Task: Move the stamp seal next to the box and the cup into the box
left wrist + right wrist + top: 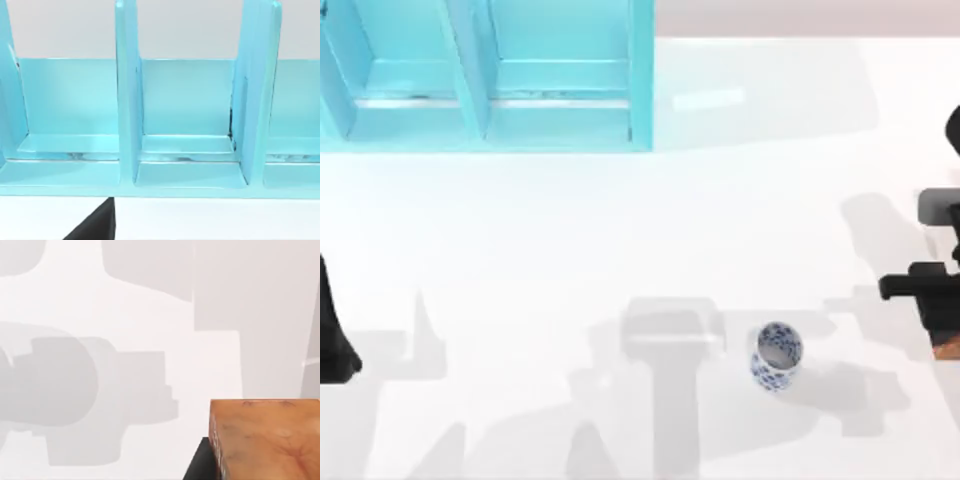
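A: Where is the stamp seal point(265, 437)?
B: Right up against the right wrist camera, a reddish-brown mottled block with a dark part of the right gripper point(932, 300) just beside it. From above, a sliver of the same brown peeks out under that gripper at the table's right edge.
A: Is the gripper clamped on it?
B: I cannot tell; the fingers are not visible clearly enough.
A: And the cup point(776, 357)?
B: It stands upright on the white table point(620, 250), off to the left of the right gripper and a little nearer the front edge, apart from it.
A: The box point(485, 75)?
B: Turquoise, with upright dividers, at the far left of the table, well away from the right gripper. The left wrist camera faces its compartments.
A: The left arm point(335, 335)?
B: Parked at the table's left edge; whether its gripper is released or clenched, I cannot tell.
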